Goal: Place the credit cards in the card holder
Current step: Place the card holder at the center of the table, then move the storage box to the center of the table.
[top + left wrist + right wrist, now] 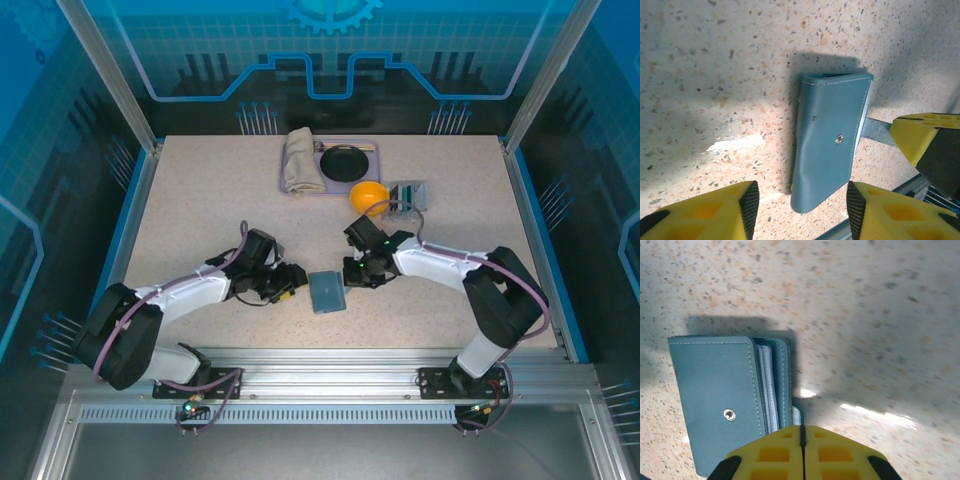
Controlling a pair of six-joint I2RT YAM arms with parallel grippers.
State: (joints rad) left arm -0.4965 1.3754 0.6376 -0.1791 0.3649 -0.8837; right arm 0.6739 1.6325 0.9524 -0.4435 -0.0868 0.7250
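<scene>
Left gripper (801, 205): jaws stand apart with nothing clamped. The near end of the card holder (830, 145) lies on the desk (200, 200) in the gap between its two yellow fingers, and I cannot tell whether either finger touches it.

Right gripper (801, 440): fully closed, the two yellow fingers meeting along a thin seam with nothing between them. In its wrist view the card holder lies just ahead of the fingertips and off to their left, with its open edge nearest the tips.

Card holder: slate-blue, folded shut and flat on the desk, snap stud uppermost. From above it sits between the two grippers, close to both.

Credit cards (767, 385): pale edges show stacked inside the holder's open side, just ahead of the right gripper's tips. Their number cannot be told.

Beyond the right gripper, farther across the desk: an orange bowl (368, 195), with a clear case (408, 193) bearing green and dark stripes just beside it.

Farthest from both grippers, near the back edge: a tray (375, 145) holding a folded beige cloth (299, 160) and a dark round dish (345, 161).
</scene>
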